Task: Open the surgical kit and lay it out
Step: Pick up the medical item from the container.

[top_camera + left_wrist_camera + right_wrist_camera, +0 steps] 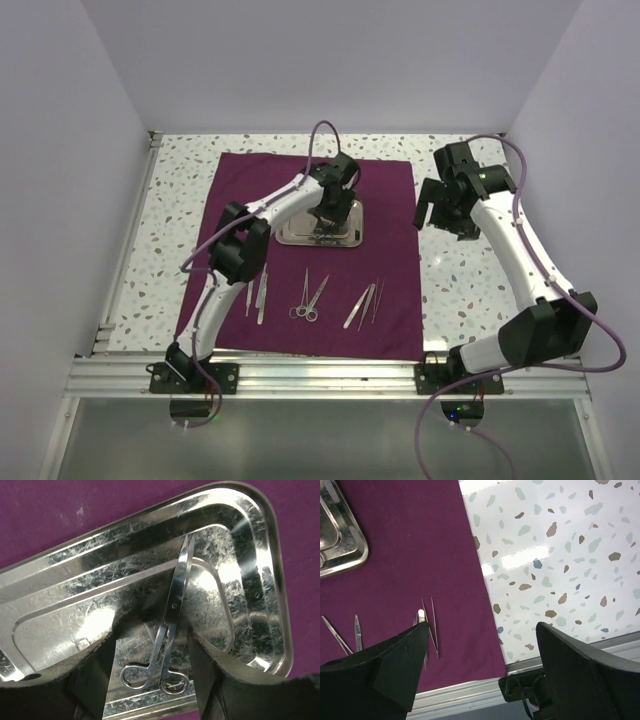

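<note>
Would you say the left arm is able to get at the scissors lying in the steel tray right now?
Probably yes: the left hand sits open right over the tray, its fingers straddling the scissors, with nothing else lying between them.

Maroon wrap (388, 210) flat w/ scissors (172, 605) in tray (262, 580)

The top camera looked steeply down from above the near side, over the whole table (170, 200). The left wrist camera sat close above the steel tray (250, 545), which filled its frame. The right wrist camera, farther off, faced the cloth (410, 555) edge, sharing the tray's corner at upper left.
</note>
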Available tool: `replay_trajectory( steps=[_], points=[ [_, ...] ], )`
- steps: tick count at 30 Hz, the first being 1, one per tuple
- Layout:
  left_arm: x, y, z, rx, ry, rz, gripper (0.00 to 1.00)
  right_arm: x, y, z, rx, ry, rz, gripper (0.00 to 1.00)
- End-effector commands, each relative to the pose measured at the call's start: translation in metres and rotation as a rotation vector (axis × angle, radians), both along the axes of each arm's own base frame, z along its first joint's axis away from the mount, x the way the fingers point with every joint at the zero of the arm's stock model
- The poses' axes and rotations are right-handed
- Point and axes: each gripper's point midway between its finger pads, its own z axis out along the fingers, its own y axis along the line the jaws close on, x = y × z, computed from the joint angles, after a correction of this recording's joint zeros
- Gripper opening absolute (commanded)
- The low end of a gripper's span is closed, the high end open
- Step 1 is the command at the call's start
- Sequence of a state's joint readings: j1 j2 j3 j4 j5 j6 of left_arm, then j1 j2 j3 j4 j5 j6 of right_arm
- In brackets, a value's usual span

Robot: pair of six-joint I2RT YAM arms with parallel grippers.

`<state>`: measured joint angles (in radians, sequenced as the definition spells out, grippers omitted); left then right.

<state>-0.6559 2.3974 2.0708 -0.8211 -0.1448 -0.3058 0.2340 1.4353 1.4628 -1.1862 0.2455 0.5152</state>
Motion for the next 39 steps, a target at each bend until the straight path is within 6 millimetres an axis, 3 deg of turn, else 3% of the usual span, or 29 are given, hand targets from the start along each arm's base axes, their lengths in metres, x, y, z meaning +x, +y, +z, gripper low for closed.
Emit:
replay_trajectory(
  steps=[1, 9, 14, 15, 21, 23, 24, 25, 27, 30, 34, 39],
  points=[
    [0.02, -0.012, 0.008, -0.017, -0.084, -0.041, 0.63, 0.008, -0.004, 0.014, -0.016, -0.029, -0.019, 0.92],
    [0.012, -0.009, -0.035, 0.02, -0.014, -0.073, 0.57, 0.016, -0.002, 0.014, -0.012, -0.026, -0.021, 0.92],
    [-0.004, -0.004, -0.06, 0.04, 0.065, -0.069, 0.39, 0.019, -0.002, 0.016, -0.018, -0.033, -0.021, 0.92],
    [-0.009, 0.0, -0.066, 0.048, 0.086, -0.059, 0.32, 0.02, -0.003, 0.016, -0.021, -0.033, -0.021, 0.92],
    [-0.035, 0.011, -0.081, 0.041, 0.149, -0.047, 0.2, 0.018, -0.005, 0.014, -0.033, -0.03, -0.021, 0.92],
    [-0.046, 0.016, -0.09, 0.05, 0.181, -0.052, 0.1, 0.018, -0.005, 0.013, -0.031, -0.03, -0.023, 0.92],
    [-0.049, 0.018, -0.093, 0.055, 0.188, -0.053, 0.0, 0.017, -0.005, 0.01, -0.03, -0.023, -0.02, 0.92],
    [-0.05, 0.019, -0.093, 0.058, 0.193, -0.056, 0.0, 0.017, -0.004, 0.009, -0.027, -0.024, -0.019, 0.92],
    [-0.049, 0.018, -0.088, 0.054, 0.188, -0.06, 0.0, 0.017, -0.003, 0.007, -0.022, -0.018, -0.016, 0.92],
    [-0.038, 0.009, -0.061, 0.019, 0.148, -0.06, 0.0, 0.02, 0.0, 0.008, -0.008, -0.032, -0.012, 0.92],
    [-0.015, -0.01, -0.006, -0.062, 0.069, -0.053, 0.0, 0.026, 0.004, 0.009, 0.007, -0.04, -0.007, 0.92],
    [-0.004, -0.021, 0.039, -0.116, 0.012, -0.05, 0.0, 0.029, 0.009, 0.01, 0.033, -0.054, 0.0, 0.92]
  ],
)
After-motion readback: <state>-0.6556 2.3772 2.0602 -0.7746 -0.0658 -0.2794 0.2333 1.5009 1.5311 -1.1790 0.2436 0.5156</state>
